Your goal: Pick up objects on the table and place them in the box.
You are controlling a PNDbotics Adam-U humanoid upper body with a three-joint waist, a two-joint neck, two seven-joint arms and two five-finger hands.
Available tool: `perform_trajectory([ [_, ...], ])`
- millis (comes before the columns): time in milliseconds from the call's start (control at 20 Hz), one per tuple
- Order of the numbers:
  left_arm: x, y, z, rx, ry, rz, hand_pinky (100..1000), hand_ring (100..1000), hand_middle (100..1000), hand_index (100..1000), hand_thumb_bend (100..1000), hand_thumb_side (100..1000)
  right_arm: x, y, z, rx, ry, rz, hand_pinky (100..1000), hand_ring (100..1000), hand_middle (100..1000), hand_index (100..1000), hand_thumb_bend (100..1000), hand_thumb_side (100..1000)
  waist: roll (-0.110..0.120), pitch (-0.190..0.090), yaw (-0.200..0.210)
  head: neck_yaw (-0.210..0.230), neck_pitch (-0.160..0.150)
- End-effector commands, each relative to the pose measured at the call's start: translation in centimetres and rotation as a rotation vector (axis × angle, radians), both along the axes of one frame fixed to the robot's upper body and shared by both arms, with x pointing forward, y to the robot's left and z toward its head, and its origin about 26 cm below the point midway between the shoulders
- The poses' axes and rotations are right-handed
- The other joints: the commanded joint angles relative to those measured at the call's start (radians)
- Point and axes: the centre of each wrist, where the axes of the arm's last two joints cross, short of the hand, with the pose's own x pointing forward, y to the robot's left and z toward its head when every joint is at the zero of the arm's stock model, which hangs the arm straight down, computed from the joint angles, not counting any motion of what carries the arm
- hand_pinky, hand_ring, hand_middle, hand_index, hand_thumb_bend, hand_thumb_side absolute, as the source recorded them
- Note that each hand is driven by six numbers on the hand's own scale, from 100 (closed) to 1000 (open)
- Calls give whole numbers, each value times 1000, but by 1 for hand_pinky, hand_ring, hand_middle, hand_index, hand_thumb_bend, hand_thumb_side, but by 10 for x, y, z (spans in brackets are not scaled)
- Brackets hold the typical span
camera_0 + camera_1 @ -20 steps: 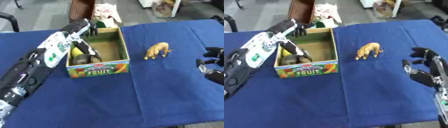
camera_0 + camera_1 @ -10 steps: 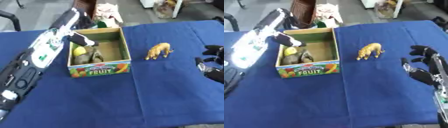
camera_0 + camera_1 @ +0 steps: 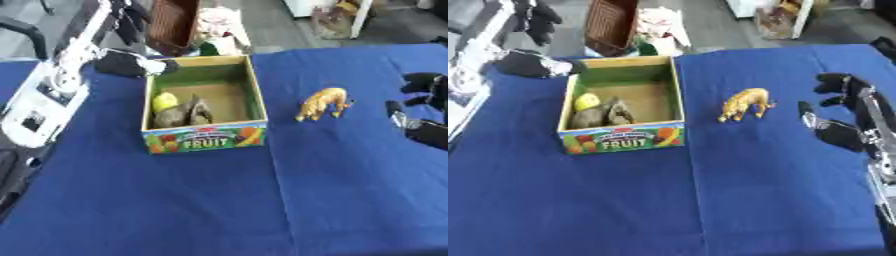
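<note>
A cardboard box (image 3: pixel 206 138) marked FRUIT stands on the blue table (image 3: pixel 262 205), left of centre. Inside it lie a yellow piece (image 3: pixel 164 100) and a grey animal figure (image 3: pixel 182 115). A tan toy animal (image 3: pixel 320 104) stands on the cloth to the box's right. My left hand (image 3: pixel 535 21) is raised beyond the box's far left corner, fingers relaxed and holding nothing; a black rounded part with a pale tip (image 3: pixel 125 65) hangs below it. My right hand (image 3: pixel 840 134) is held open at the right edge, fingers up, apart from the toy animal.
Beyond the table's far edge stand a brown slatted crate (image 3: pixel 171 24) and a pale soft toy (image 3: pixel 219 25). A shelf with small items (image 3: pixel 337 15) shows at the top right. My white and black left forearm (image 3: pixel 48 95) lies along the left side.
My left arm has lifted out of the box and swung up toward the far left. The right hand has risen slightly, and the tan toy animal has stayed where it was.
</note>
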Motion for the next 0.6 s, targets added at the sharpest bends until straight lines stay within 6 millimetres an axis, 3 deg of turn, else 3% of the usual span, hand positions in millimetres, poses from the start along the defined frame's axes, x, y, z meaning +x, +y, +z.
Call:
perform_trajectory([
  [50, -10, 8, 6, -75, -54, 26, 470, 460, 453, 602, 823, 175, 11, -18, 25, -126, -46, -14, 637, 741, 620, 774, 280, 100, -1, -16, 7, -10, -4],
  [100, -13, 10, 1, -96, -51, 35, 470, 458, 452, 601, 824, 175, 15, -19, 30, -157, -50, -11, 638, 743, 625, 774, 336, 100, -1, -17, 13, -12, -3],
  [300, -27, 16, -18, -161, -34, 65, 466, 456, 450, 600, 824, 178, 33, -21, 48, -280, -52, 7, 648, 758, 658, 779, 385, 100, -2, -15, 26, -11, -2],
  [600, -33, 20, -36, -210, -1, 100, 463, 454, 448, 599, 825, 180, 50, -31, 51, -438, -16, 35, 676, 801, 719, 789, 411, 100, -4, -16, 46, -13, 2],
])
